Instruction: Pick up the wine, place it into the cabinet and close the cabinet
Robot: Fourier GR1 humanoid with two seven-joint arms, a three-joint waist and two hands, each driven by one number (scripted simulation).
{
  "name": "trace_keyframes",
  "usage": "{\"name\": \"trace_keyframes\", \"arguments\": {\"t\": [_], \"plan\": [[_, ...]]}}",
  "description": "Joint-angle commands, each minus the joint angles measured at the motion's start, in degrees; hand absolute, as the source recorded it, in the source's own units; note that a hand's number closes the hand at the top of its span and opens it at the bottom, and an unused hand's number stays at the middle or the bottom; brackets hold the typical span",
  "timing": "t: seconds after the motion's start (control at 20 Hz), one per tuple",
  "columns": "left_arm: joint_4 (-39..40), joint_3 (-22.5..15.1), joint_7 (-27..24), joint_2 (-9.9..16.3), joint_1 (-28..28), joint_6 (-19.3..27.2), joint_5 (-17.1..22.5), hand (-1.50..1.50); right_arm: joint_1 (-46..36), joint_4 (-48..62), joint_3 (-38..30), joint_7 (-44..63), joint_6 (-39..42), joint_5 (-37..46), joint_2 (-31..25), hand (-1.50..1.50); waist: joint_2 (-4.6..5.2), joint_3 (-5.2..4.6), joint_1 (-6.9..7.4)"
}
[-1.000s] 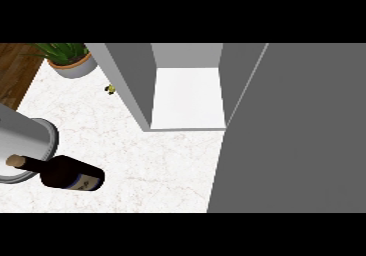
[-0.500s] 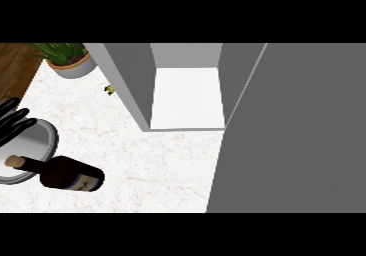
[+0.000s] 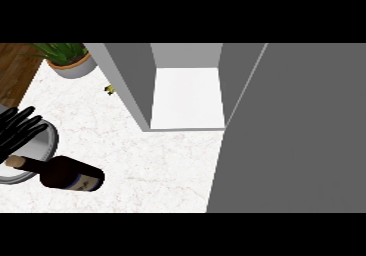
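Note:
The wine bottle (image 3: 66, 175) stands upright on the white marble counter (image 3: 142, 160) at the lower left. It is dark with a beige label, and its corked neck (image 3: 19, 162) points up beside a grey round pot (image 3: 43, 146). My left hand (image 3: 15, 131) comes in from the left edge just above the bottle's neck, black fingers straight and spread, holding nothing. The cabinet (image 3: 187, 97) stands open at the top middle, with a white floor inside. My right hand is out of sight.
The cabinet's open door (image 3: 304, 130) is a big grey panel filling the right side. A potted plant (image 3: 68, 61) stands at the back left, with a small yellow thing (image 3: 110, 89) beside the cabinet's left wall (image 3: 130, 85). Wooden floor shows beyond the counter's left edge.
My left hand has come into view at the left edge and moved down and right over the pot, closer to the bottle's neck. The bottle and cabinet have stayed put.

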Motion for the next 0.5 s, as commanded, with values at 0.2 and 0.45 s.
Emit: {"name": "trace_keyframes", "arguments": {"t": [0.2, 0.45], "plan": [[10.27, 4.52, -7.90, -2.49, -1.95, -9.34, -12.61, -1.50, -1.16, -10.20, 3.11, 6.51, -2.93, 8.01, -1.89, -1.50, 0.00, -0.06, -0.10], [13.28, 4.84, -12.17, -5.32, -4.22, -10.17, -21.54, -1.50, -2.90, -9.58, 4.04, 6.87, -4.03, 7.39, -3.06, -1.50, 0.08, -0.07, -0.41]]}}
